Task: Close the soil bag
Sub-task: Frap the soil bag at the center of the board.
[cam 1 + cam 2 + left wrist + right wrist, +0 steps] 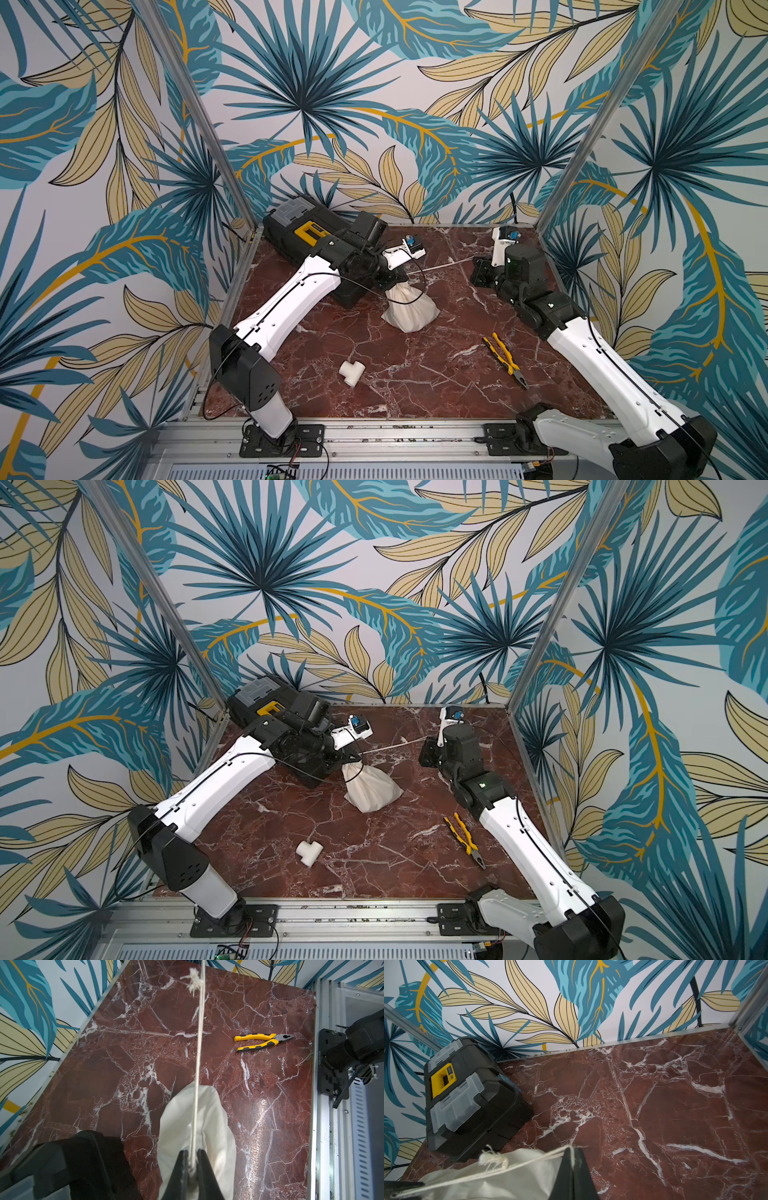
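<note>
Arms extended, left gripper nips the soil bag at its neck; right gripper seemingly clamps the cord (taut).

The soil bag sits slumped on the red marble bench, a little beyond its middle toward the far edge. The left gripper meets the bag's gathered neck, its fingers mostly hidden by the wrist. A thin cord runs straight from that neck to the right gripper, near the far right corner. A black toolbox fills the far left corner, partly behind the left arm. A white T-shaped pipe fitting lies toward the near left corner, and yellow-handled pliers lie by the right edge.
</note>
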`<action>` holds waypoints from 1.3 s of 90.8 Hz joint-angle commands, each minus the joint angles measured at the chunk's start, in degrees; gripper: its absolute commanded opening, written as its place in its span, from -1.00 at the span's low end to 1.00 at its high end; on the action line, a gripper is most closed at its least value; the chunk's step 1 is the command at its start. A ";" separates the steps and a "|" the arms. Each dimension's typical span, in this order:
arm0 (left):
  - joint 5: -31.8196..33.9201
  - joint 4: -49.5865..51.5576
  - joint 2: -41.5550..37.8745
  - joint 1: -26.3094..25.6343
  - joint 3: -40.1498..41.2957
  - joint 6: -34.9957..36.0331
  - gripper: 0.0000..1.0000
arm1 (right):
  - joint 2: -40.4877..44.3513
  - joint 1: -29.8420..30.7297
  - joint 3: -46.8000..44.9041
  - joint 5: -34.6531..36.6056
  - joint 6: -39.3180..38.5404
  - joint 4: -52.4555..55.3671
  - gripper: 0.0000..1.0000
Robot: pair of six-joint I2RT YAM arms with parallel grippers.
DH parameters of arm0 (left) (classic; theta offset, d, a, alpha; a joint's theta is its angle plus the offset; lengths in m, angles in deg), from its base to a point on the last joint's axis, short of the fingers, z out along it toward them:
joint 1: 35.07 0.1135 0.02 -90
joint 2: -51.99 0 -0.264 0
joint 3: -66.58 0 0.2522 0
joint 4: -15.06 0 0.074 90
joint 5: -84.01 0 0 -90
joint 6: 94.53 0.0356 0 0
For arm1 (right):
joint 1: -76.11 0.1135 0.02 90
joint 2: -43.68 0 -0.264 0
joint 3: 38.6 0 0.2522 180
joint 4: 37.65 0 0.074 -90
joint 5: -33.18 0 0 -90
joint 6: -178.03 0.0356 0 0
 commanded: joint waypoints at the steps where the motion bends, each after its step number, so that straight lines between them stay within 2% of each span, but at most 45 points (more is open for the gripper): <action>1: 0.92 4.31 0.40 1.24 -2.57 -1.26 -1.00 | -0.33 -1.36 -3.91 -1.89 2.15 -3.85 -1.00; 27: 1.91 2.38 2.69 1.29 -5.88 -3.64 -1.00 | -1.17 -1.25 -12.04 -12.92 2.94 -6.10 -1.00; 40: -1.26 0.32 3.25 1.23 -6.67 -5.72 -1.00 | -1.75 -0.88 -14.69 -16.74 3.70 -9.10 -1.00; 63: -2.49 -1.06 3.64 0.73 -6.87 -6.68 -1.00 | -5.21 0.50 -13.51 -23.47 1.78 -11.80 -1.00; 82: -2.77 -1.54 3.44 0.67 -6.70 -6.94 -1.00 | -5.20 1.18 -13.70 -25.26 0.45 -11.15 -0.97; 87: -2.78 -1.62 3.37 0.57 -6.52 -6.92 -1.00 | -5.14 1.26 -13.69 -25.94 -0.17 -10.74 -0.88; 94: -2.59 -1.68 3.35 0.54 -6.46 -6.84 -1.00 | -4.99 1.30 -13.46 -26.80 -0.85 -9.98 -0.57; 106: -2.55 -1.69 3.18 0.44 -6.41 -6.67 -1.00 | -3.54 1.33 -13.42 -26.88 -2.24 -6.79 -0.42; 118: -2.63 -1.69 3.06 0.38 -6.23 -6.57 -1.00 | -0.57 1.34 -15.36 -26.08 -3.03 -3.92 -0.18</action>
